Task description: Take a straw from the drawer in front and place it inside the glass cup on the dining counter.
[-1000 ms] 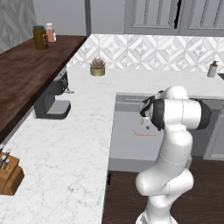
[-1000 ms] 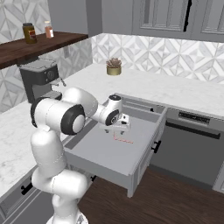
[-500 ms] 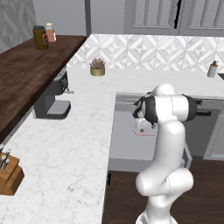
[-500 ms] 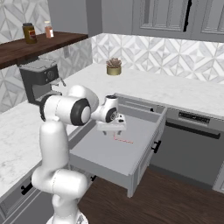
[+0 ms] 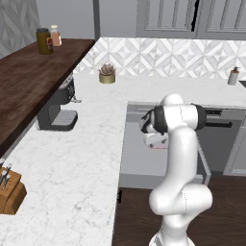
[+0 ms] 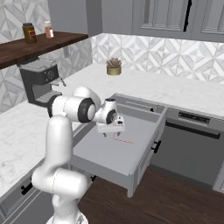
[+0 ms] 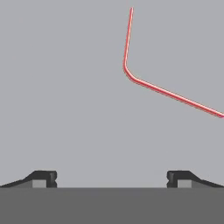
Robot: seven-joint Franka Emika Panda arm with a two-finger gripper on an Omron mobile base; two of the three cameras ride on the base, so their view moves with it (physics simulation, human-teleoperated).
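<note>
Above the drawer (image 6: 131, 162) floor, the pincer (image 7: 111, 178) gapes wide, empty, off the straw (image 7: 144, 81).

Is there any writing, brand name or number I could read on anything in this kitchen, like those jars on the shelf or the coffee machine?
None can be read. The jars bear labels too blurred to read; the coffee machine and dishwasher panel show no legible marks.

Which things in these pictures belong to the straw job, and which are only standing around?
Belong to the job:
- red bent straw
- open drawer it lies in
- open gripper over it

Only standing around:
- coffee machine
- potted plant
- knife block
- jars on the wooden shelf
- dishwasher
</note>
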